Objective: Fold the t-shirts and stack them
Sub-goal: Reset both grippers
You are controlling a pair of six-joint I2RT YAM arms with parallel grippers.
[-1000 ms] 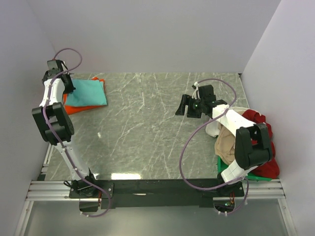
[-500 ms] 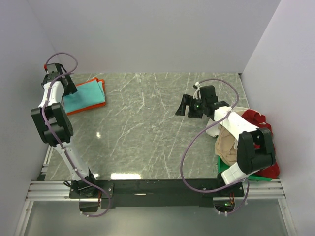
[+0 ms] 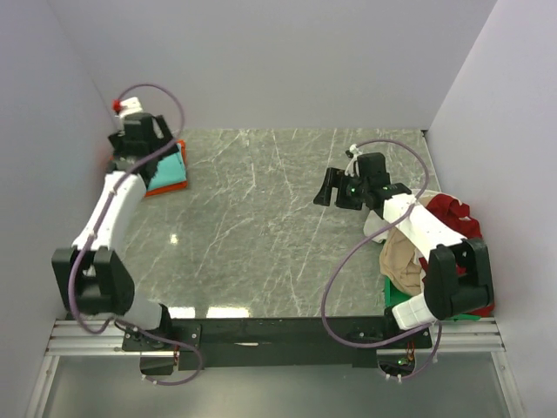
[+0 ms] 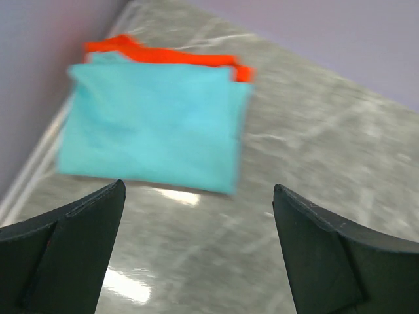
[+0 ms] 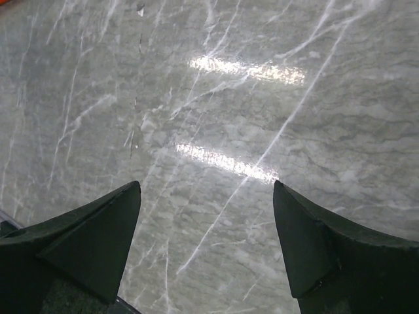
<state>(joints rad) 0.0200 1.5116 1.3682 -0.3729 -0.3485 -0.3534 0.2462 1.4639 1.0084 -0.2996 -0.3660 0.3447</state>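
A folded teal t-shirt [image 4: 150, 127] lies on a folded orange t-shirt [image 4: 163, 55] at the table's far left corner; from the top view the teal one [image 3: 171, 164] is partly hidden by my left arm. My left gripper [image 4: 198, 188] hangs open and empty above the table just short of that stack, and shows at the far left [image 3: 144, 144] from above. My right gripper [image 3: 335, 190] is open over bare marble, nothing between its fingers [image 5: 207, 186]. Unfolded t-shirts are heaped at the right edge: dark red [image 3: 451, 213], beige [image 3: 402, 254], white [image 3: 377, 228] and green [image 3: 439, 311].
The grey marble table [image 3: 252, 226] is walled on the left, back and right. The right arm's links and cable pass over the heap of shirts. A metal rail [image 3: 278, 335] runs along the near edge by the arm bases.
My left gripper has opened over the teal and orange stack, then lifted away as the arm swung round. The right gripper has shifted slightly right.
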